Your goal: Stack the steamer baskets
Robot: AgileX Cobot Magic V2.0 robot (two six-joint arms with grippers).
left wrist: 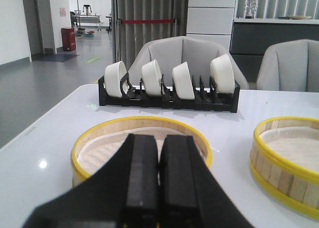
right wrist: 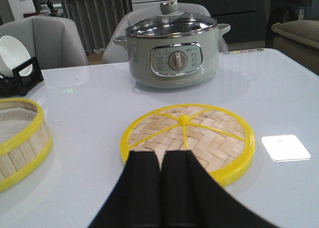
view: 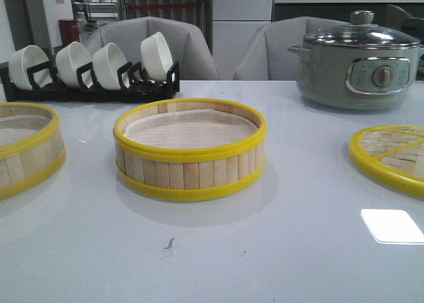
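Steamer baskets apart, unstacked

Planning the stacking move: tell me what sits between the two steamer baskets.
Nothing: the front view shows bare table between the left basket and the centre basket.

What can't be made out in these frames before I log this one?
- Left steamer basket: cut off by the front view's left edge; in the left wrist view the shut left gripper hides its near side.
- Woven lid: cut off by the front view's right edge; right gripper covers its near rim.
- Pot dial markings: too small.
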